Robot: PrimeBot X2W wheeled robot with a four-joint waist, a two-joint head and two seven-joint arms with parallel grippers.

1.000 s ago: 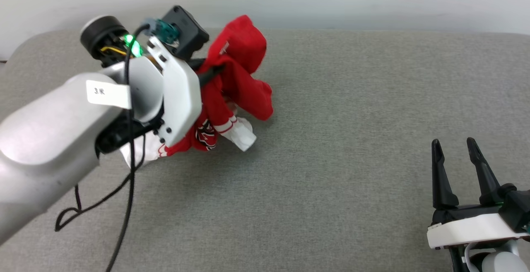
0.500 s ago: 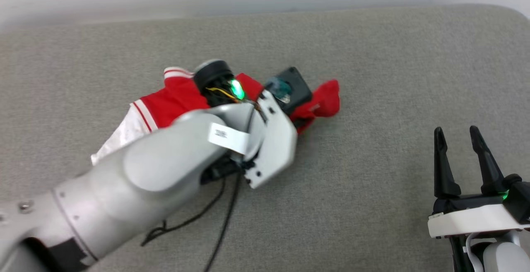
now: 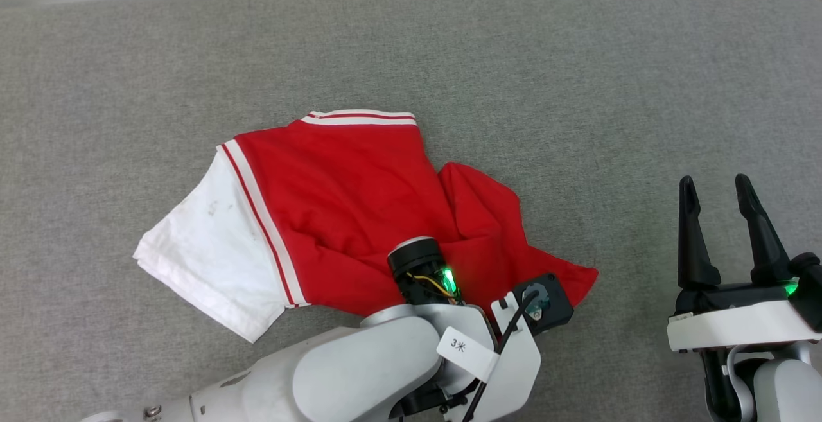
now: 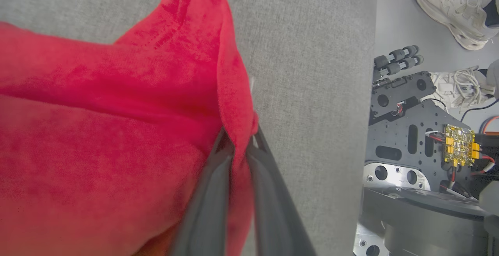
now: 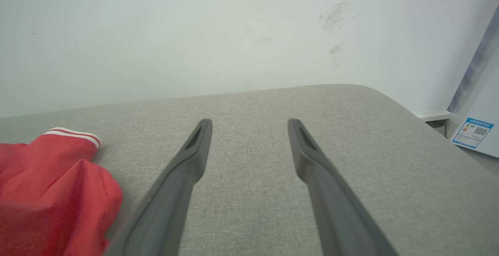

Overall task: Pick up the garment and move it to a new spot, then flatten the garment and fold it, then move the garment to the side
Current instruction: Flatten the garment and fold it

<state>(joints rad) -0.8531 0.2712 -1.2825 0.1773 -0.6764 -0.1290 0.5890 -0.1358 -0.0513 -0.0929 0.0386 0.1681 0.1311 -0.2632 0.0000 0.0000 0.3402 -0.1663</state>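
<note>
Red garment (image 3: 347,197) lies part-spread on grey pad (image 3: 578,88); L gripper (image 4: 241,141) clamps near hem, R gripper (image 3: 716,194) apart; flatten, fold, side-move pending.

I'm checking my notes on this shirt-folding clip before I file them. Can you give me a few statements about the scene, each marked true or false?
1. The left gripper is shut on a fold of the red T-shirt. True.
2. The right gripper is shut. False: its jaws stand wide open and hold nothing.
3. The T-shirt rests on a grey fabric surface. True.
4. The spread-out sleeve is blue. False: the sleeve is white, with red-and-white striped trim at its seam.
5. The right gripper touches the T-shirt. False: it is apart from it, over bare grey fabric on the robot's right.
</note>
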